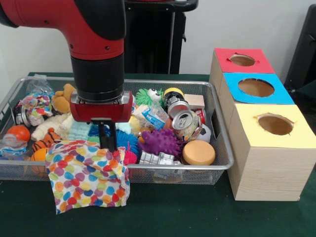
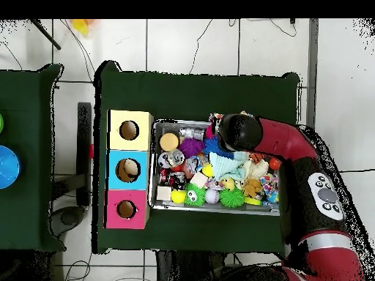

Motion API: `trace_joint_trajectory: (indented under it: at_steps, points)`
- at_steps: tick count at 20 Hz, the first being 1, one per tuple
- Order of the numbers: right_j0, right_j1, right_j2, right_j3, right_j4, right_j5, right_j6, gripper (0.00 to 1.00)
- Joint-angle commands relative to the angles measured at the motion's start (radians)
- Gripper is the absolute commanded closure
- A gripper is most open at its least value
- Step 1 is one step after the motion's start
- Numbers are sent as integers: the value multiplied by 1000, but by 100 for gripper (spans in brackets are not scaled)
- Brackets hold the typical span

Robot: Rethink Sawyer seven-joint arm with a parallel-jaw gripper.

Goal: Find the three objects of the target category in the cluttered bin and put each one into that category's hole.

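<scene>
Cloth, large, white, printed with coloured dots (image 1: 88,180), drapes over the near rim of the silver wire-mesh bin (image 1: 224,148), beneath the black gripper (image 1: 104,139), whose grip I cannot tell. Purple spiky ball (image 1: 161,141) and dented can (image 1: 185,123) lie inside. Yellow-surround hole (image 1: 275,124) stands right.

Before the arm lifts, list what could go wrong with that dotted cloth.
1. The large dotted cloth drapes over the wire-mesh bin's front rim; it could snag there or slide out onto the table.
2. The gripper reaches it among a blue spiky ball and a pink one, which might get dragged along.
3. The yellow-surround hole looks small beside the spread cloth, so it may bunch at the opening.
</scene>
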Motion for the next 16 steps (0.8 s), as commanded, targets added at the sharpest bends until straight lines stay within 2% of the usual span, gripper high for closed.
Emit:
trace_joint_trajectory:
  at_steps: [1,6,16]
  points:
    - [-6,-29,63,60,31,55,29,100]
    - [9,-150,39,127,59,132,51,100]
    - [-10,-166,51,181,91,95,45,100]
